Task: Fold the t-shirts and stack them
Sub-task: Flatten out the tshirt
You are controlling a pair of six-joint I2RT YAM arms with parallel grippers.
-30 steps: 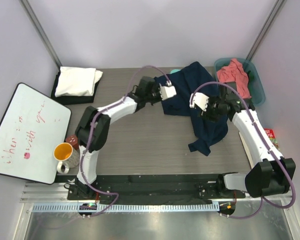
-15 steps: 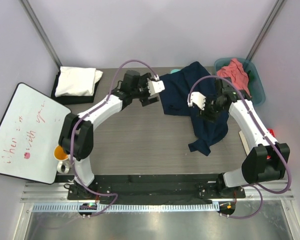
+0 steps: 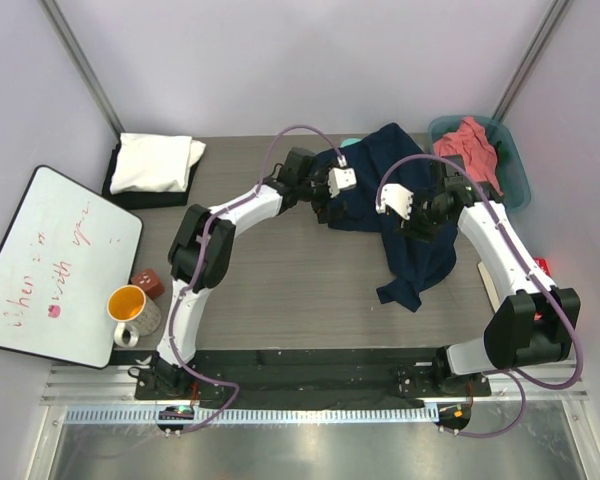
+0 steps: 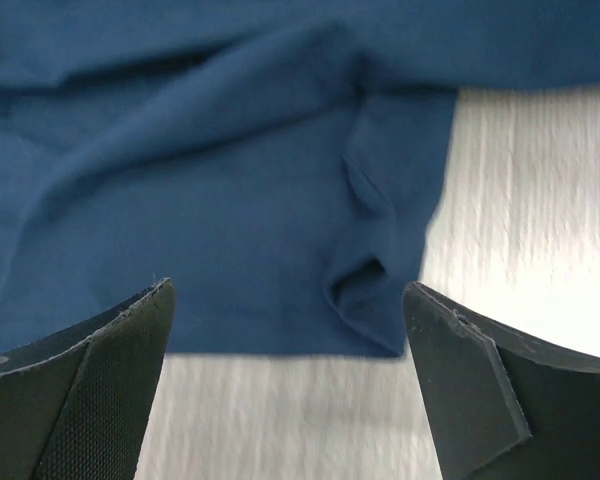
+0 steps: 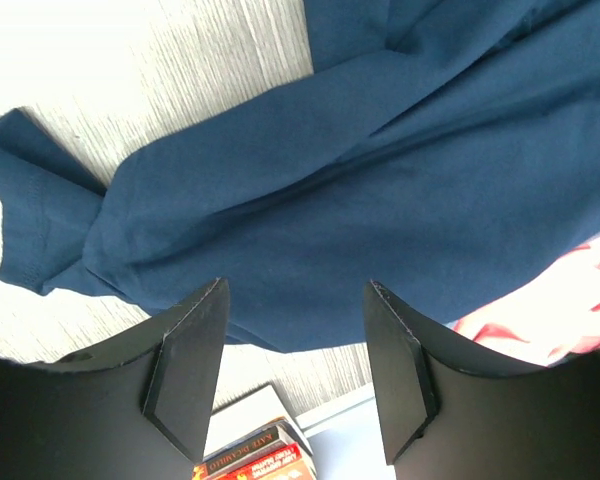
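A dark navy t-shirt (image 3: 380, 185) lies crumpled on the grey table at the back right, one end trailing toward the front (image 3: 412, 285). My left gripper (image 3: 328, 205) hovers at its left edge. In the left wrist view the left gripper (image 4: 288, 300) is wide open over the shirt's hem (image 4: 280, 250), holding nothing. My right gripper (image 3: 415, 225) hangs above the middle of the shirt. The right wrist view shows the right gripper (image 5: 296, 290) open and empty above navy cloth (image 5: 330, 200). A salmon pink t-shirt (image 3: 470, 150) fills the tub. A folded white t-shirt (image 3: 155, 162) rests on a black one (image 3: 130, 196).
The teal tub (image 3: 515, 175) stands at the back right corner. Books (image 3: 540, 270) lie at the right edge. A whiteboard (image 3: 55, 265) and an orange-lined mug (image 3: 130, 310) sit at the left. A bit of a mint-green board (image 3: 350, 142) peeks out behind the navy shirt.
The left gripper has opened, swung left away from the navy shirt, then returned to its left edge. The right arm shifted slightly toward the back and stayed open.
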